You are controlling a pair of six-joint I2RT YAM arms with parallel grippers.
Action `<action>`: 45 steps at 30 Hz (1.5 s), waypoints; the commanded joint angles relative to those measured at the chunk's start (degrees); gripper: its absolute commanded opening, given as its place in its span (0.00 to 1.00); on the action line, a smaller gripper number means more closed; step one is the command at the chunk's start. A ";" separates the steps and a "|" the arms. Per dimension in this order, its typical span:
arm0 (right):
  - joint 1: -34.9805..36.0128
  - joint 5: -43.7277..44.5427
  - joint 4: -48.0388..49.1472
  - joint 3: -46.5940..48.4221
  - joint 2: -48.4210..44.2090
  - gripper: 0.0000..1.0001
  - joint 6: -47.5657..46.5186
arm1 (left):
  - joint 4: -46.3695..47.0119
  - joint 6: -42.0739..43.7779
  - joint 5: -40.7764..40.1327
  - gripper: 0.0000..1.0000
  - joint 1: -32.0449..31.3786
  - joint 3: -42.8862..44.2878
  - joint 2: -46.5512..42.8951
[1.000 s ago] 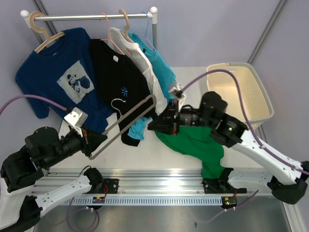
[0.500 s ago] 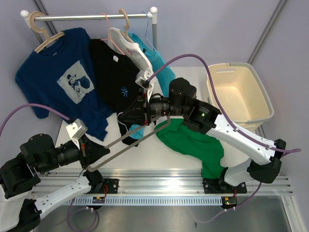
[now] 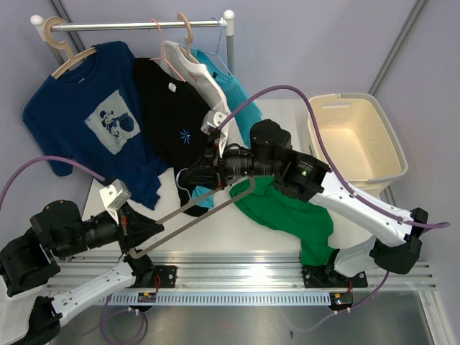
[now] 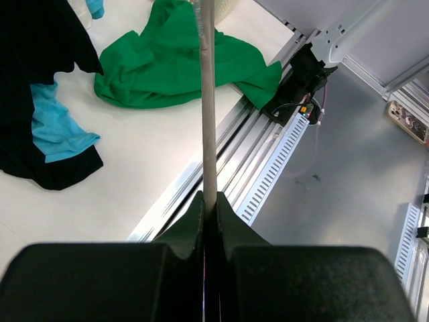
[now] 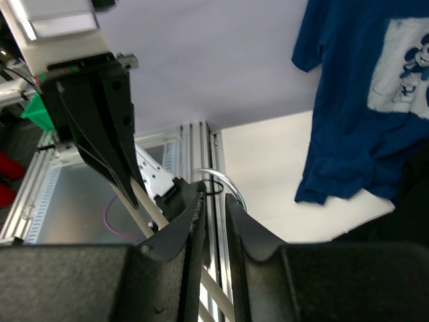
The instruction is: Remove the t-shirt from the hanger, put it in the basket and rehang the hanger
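The bright green t-shirt (image 3: 287, 210) lies crumpled on the white table, off the hanger; it also shows in the left wrist view (image 4: 177, 64). The thin grey-brown hanger (image 3: 205, 214) is bare and slants from lower left to upper right above the table. My left gripper (image 3: 144, 228) is shut on its lower corner; the bar (image 4: 208, 100) runs straight out from the jaws (image 4: 209, 201). My right gripper (image 3: 190, 177) is at the hanger's metal hook (image 5: 228, 184). Its jaws (image 5: 213, 200) stand a narrow gap apart with the hook just past the tips.
A rail (image 3: 136, 25) at the back holds a dark blue printed shirt (image 3: 86, 108), a black shirt (image 3: 176, 118) and a turquoise shirt (image 3: 233, 97) on other hangers. A cream basket (image 3: 357, 136) stands at the right. The metal mounting rail (image 3: 237, 274) runs along the near edge.
My right gripper swung left to the hanger's hook. My left gripper drew the hanger down toward the near edge. Little has moved in the last half second.
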 commanded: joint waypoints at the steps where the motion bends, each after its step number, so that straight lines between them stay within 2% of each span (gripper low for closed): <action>1: -1.38 5.26 -2.77 -2.32 -3.44 0.25 -4.13 | 4.45 2.00 6.96 0.00 -0.16 1.51 -1.49; 6: -1.82 5.52 -4.34 -4.79 -6.60 0.28 -4.30 | 4.45 1.20 6.00 0.00 -0.16 1.33 -1.49; 9: -1.82 6.84 -5.49 -6.28 -9.67 0.28 -4.04 | 3.93 1.12 2.67 0.00 -0.16 1.51 -1.31; 14: -1.91 7.28 -6.55 -13.55 -18.72 0.35 -1.41 | 0.41 -0.29 -12.35 0.00 -0.16 3.44 0.97; 15: -1.91 8.85 -6.55 -15.06 -23.43 0.41 -0.97 | -0.37 -0.99 -16.29 0.00 -0.16 4.49 1.49; 16: -1.82 9.91 -6.63 -16.82 -25.83 0.42 -0.27 | -2.73 -1.43 -24.07 0.00 -0.16 5.11 2.02; 20: -1.91 15.88 -9.70 -24.03 -41.27 0.45 0.79 | -8.98 -3.89 -41.95 0.00 -0.16 8.44 5.88; 21: -1.91 16.77 -10.76 -24.65 -43.59 0.47 0.88 | -9.00 -4.33 -41.99 0.00 -0.16 8.97 6.24; 26: -1.91 20.02 -17.35 -26.50 -53.35 0.55 1.84 | -9.35 -5.74 -53.75 0.00 -0.16 12.49 8.00; 28: -1.82 21.34 -18.15 -27.73 -57.13 0.59 3.07 | -4.99 -3.12 -55.69 0.00 -0.16 13.55 10.19; 31: -1.91 22.93 -17.72 -30.97 -61.79 0.74 7.45 | 4.67 2.51 -56.57 0.00 -0.16 13.20 12.92; 35: -1.82 17.41 -16.13 -34.23 -65.14 0.96 9.93 | 7.44 6.73 -64.12 0.00 -0.16 21.25 21.87; 36: -1.91 17.04 -16.04 -34.41 -65.58 1.00 10.37 | 8.05 8.83 -67.97 0.00 -0.16 22.85 23.80; 39: -1.82 16.51 -16.30 -35.11 -66.81 1.00 12.04 | 11.82 16.54 -74.23 0.00 0.63 25.76 29.87; 40: -1.91 16.34 -15.96 -35.55 -67.25 1.00 12.13 | 14.53 18.32 -74.42 0.00 3.42 26.46 31.11; 42: -1.82 16.60 -15.17 -37.04 -68.82 1.00 12.39 | 15.61 19.66 -69.53 0.00 8.60 29.44 34.19; 43: -1.82 16.69 -14.03 -37.74 -69.27 0.99 12.57 | 15.70 19.31 -61.50 0.00 15.07 30.42 35.06; 45: -1.91 16.77 -12.97 -39.77 -70.59 0.99 12.83 | 15.96 17.73 -52.58 0.00 20.91 31.56 36.74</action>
